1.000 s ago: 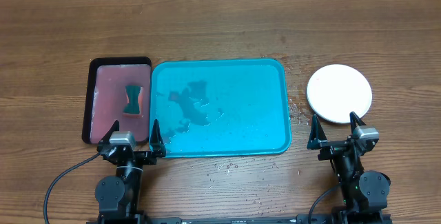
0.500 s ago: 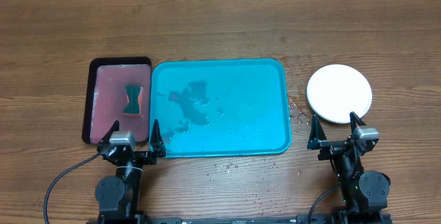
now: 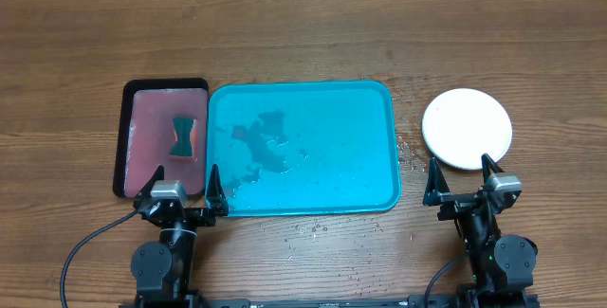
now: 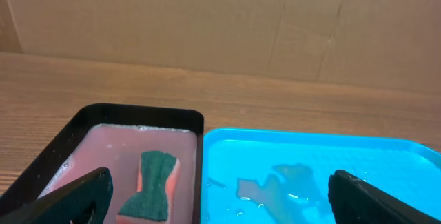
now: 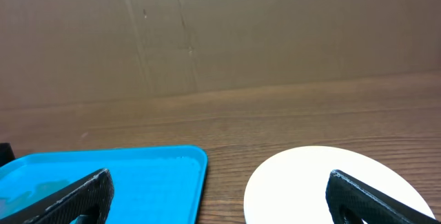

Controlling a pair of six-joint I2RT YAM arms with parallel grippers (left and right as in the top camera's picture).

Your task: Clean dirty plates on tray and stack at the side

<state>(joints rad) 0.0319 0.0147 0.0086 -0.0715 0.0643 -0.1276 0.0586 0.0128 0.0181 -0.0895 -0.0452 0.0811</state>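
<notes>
The tray (image 3: 353, 161) is a large turquoise-blue rectangle with rounded corners and a raised rim. It lies flat with its long sides running left to right. Darker wet patches and scattered droplets sit on its floor, mostly in its left half and toward its near left corner. One white plate (image 3: 467, 130) is in view. It is round and shallow, and it lies flat and face up, with a plain white face. It sits just off the tray's right edge, apart from the rim. Whether other plates lie beneath it cannot be told.
</notes>
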